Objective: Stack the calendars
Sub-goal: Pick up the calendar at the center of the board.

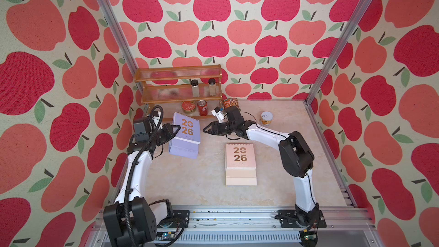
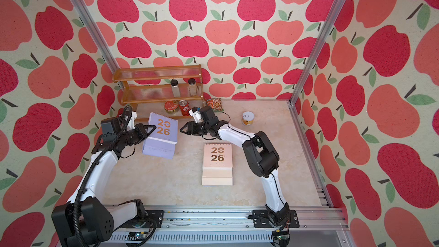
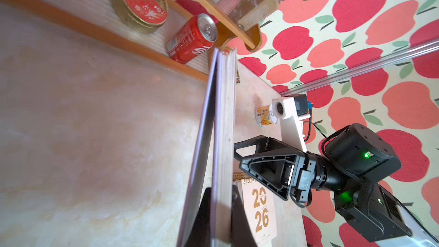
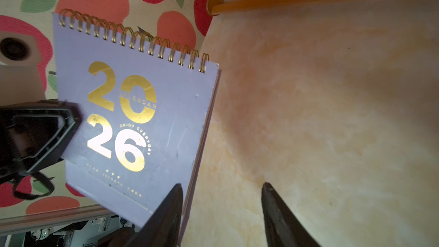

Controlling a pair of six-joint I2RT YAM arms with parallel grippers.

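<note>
A lilac calendar (image 1: 186, 130) (image 2: 164, 129) with gold "2026" hangs tilted over the back left of the table. My left gripper (image 1: 177, 128) (image 3: 219, 212) is shut on its left edge, one finger (image 3: 237, 210) on the cover side and one behind the page block. The calendar's backing flap (image 1: 184, 150) sags toward the table. In the left wrist view the calendar (image 3: 223, 115) shows edge-on. A pink calendar (image 1: 240, 155) (image 2: 218, 154) (image 3: 261, 212) lies flat mid-table. My right gripper (image 1: 205, 130) (image 2: 182, 130) (image 4: 222, 186) stands open and empty just right of the lilac calendar (image 4: 142, 119).
A wooden shelf rack (image 1: 178, 84) stands at the back left with two jars, a red tin (image 1: 188, 106) and a red can (image 1: 202, 108). A printed packet (image 1: 230, 102) sits beside it. A small white and yellow can (image 1: 266, 118) stands at the back right.
</note>
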